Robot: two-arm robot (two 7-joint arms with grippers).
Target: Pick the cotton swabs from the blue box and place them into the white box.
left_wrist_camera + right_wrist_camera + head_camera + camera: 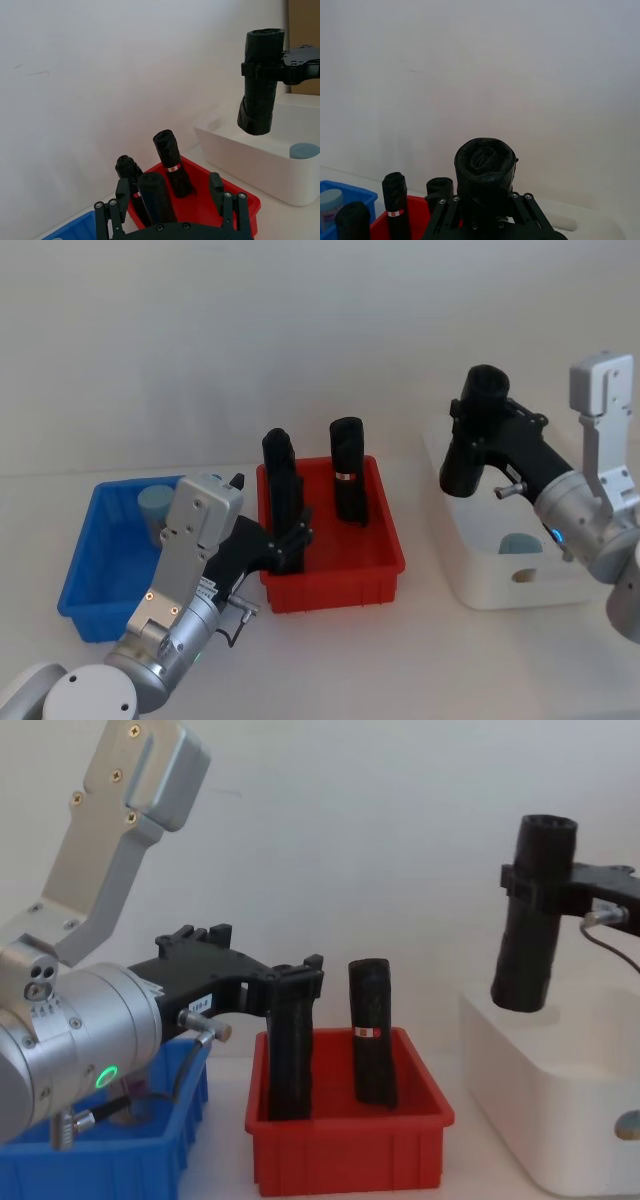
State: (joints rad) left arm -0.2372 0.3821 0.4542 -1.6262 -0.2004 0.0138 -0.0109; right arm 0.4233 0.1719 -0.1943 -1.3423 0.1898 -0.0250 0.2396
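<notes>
1. Fingers [298, 536] of the left gripper [292, 982] open around a tall black cylinder [289, 1065] standing at the left end of the shallow red plastic bin [335, 575]; in the left wrist view, pads on either side of that cylinder's top [156, 192].
2. Right gripper [478, 420] closed around a second tall black cylinder [533, 915], held upright in the air above the large glossy white plastic tub [540, 1105], clear of its rim.
3. Third black cylinder [349, 483], with a small red-and-white band, leaning inside the red bin near its right half, untouched.
4. One clear jar of cotton swabs with a pale blue lid [156, 508] resting in the far part of the shallow bright blue plastic bin [95, 575], just left of the left arm.
5. Another pale blue lid [304, 150] lying inside the white tub near its front wall, also seen from the head [519, 543].
6. Blue bin, red bin and white tub lined up left to right on the pale worktop [430, 640].
</notes>
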